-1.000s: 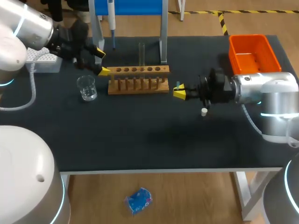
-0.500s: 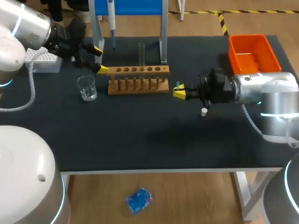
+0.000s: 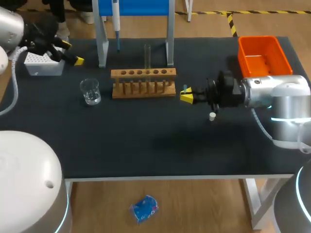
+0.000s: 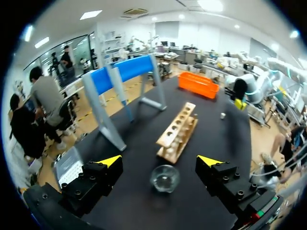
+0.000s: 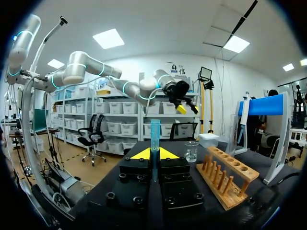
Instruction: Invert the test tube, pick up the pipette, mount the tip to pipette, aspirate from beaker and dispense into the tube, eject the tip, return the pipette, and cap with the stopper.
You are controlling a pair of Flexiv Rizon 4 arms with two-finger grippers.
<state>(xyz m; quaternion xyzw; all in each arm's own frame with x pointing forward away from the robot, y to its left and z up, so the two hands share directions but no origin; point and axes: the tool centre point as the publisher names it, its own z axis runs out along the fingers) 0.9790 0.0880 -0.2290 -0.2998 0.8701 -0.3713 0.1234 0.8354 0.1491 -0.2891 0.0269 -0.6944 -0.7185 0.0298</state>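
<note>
A clear test tube stands upright in the wooden rack. The pipette hangs on the blue stand behind it. A glass beaker sits left of the rack, and a white tip box at the far left. My left gripper hovers open and empty beside the tip box; in its wrist view the left gripper has the beaker ahead, under its fingers. My right gripper, right of the rack, is shut on a thin blue tip pointing up. A small white stopper lies under the right wrist.
An orange bin stands at the back right corner. The blue stand's grey legs rise behind the rack. From the right wrist, the rack lies beside the right gripper, with the beaker farther ahead.
My left arm has drawn back from the rack's left end toward the far left, over by the tip box, still open. The right arm has not moved.
</note>
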